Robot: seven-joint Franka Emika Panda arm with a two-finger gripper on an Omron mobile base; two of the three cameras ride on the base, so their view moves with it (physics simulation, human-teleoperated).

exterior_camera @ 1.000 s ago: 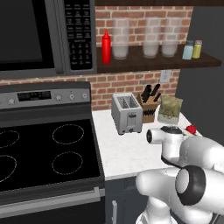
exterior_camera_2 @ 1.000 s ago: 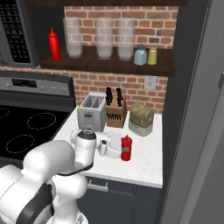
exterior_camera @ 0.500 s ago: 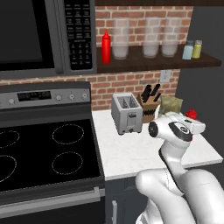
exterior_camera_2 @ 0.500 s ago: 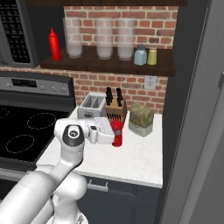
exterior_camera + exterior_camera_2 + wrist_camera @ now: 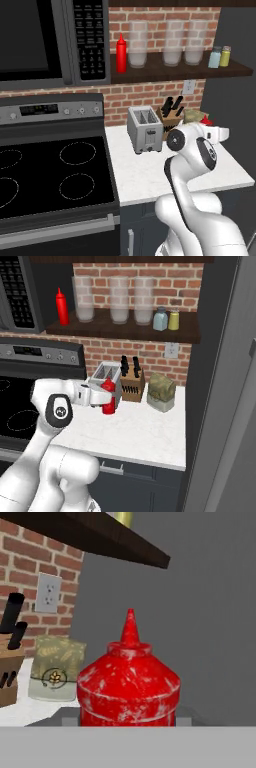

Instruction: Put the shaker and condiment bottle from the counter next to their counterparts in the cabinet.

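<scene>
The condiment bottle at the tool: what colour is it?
Red, with pale scuffed speckling on the condiment bottle, nozzle included. Hand view shows it best.

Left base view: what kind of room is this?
A kitchen, rendered rather than real. A black glass stovetop sits under a black microwave, a silver two-slot toaster and wooden knife block stand on the white counter.
</scene>
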